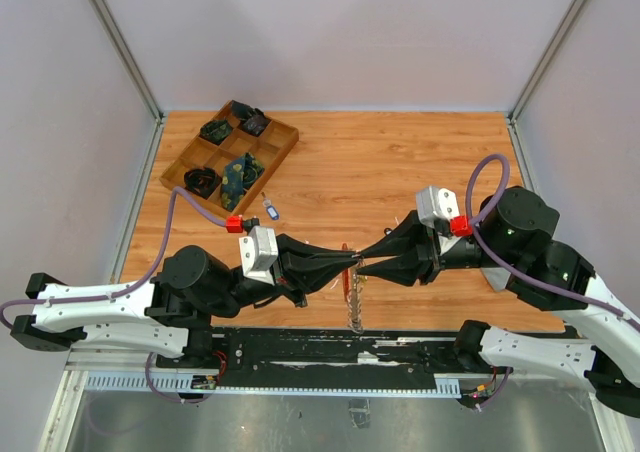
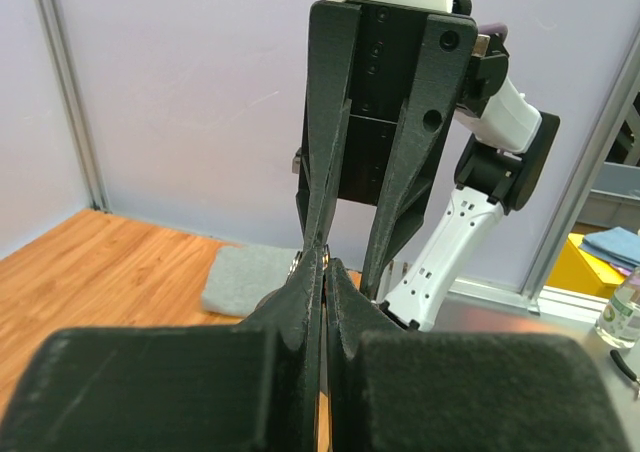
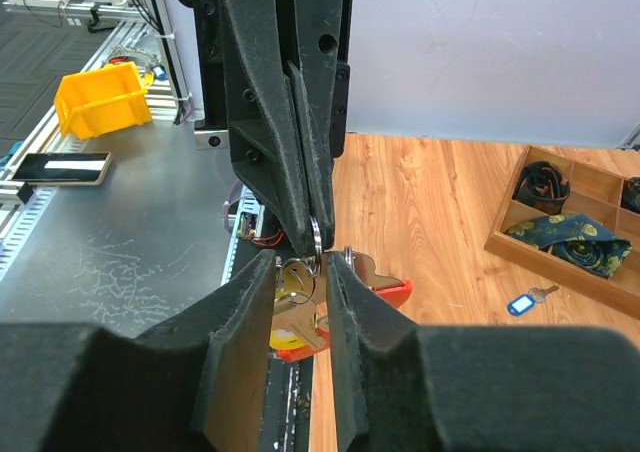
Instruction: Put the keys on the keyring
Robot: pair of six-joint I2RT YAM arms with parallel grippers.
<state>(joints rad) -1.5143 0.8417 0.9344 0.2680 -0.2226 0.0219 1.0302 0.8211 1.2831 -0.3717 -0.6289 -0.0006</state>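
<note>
Both arms reach inward, left gripper [image 1: 348, 263] pinched closed, right gripper [image 1: 362, 266] parted (tips nearly touching).

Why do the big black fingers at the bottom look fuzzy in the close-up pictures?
Left wrist view: the left gripper sits right at the lens, so its fingers blur; the right gripper is sharp. Right wrist view: same blur up close, but the wooden tray is crisp. Top external view: sharp throughout.

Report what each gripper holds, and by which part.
Left gripper pinches the keyring by its thin metal loop. Right gripper sits jaws apart around the keys; a grip cannot be told.
</note>
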